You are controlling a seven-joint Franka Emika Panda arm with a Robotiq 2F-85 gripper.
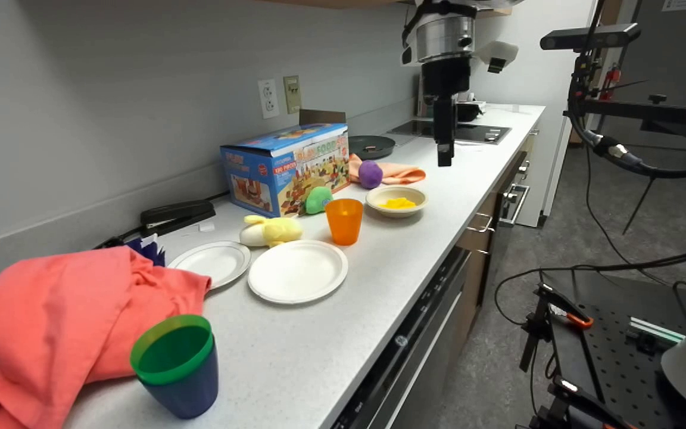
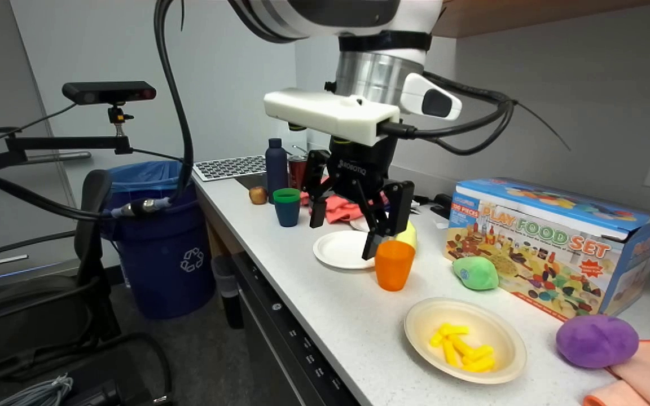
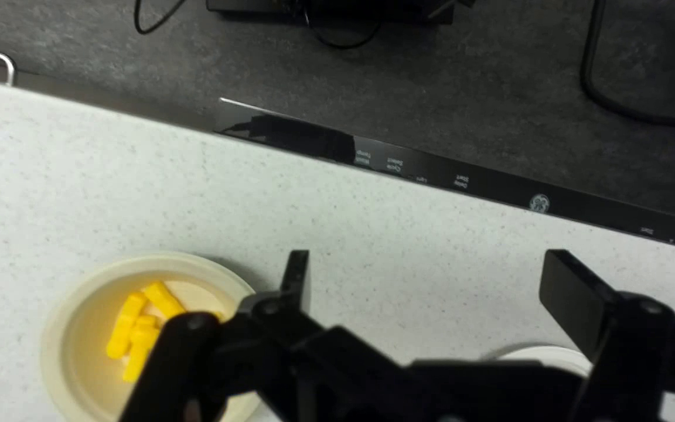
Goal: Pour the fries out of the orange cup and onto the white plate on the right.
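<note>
The orange cup (image 1: 344, 221) stands upright on the counter, also in an exterior view (image 2: 394, 266); its inside is not visible. In the wrist view it is hidden. Yellow fries (image 2: 463, 349) lie in a beige bowl (image 2: 418, 332) beside the cup; they also show in the wrist view (image 3: 135, 334). One white plate (image 1: 298, 271) lies next to the cup, and a second white plate (image 1: 215, 262) lies nearer the wall. My gripper (image 2: 343, 237) is open and empty, raised above the counter. In the wrist view its fingers (image 3: 425, 264) are wide apart over bare counter.
A play food box (image 1: 292, 170) stands by the wall. A green toy (image 2: 475, 273), a purple toy (image 2: 597, 341) and a yellow toy (image 1: 271, 231) lie near the cup. A green and blue cup (image 1: 179, 363) stands beside a red cloth (image 1: 81, 316).
</note>
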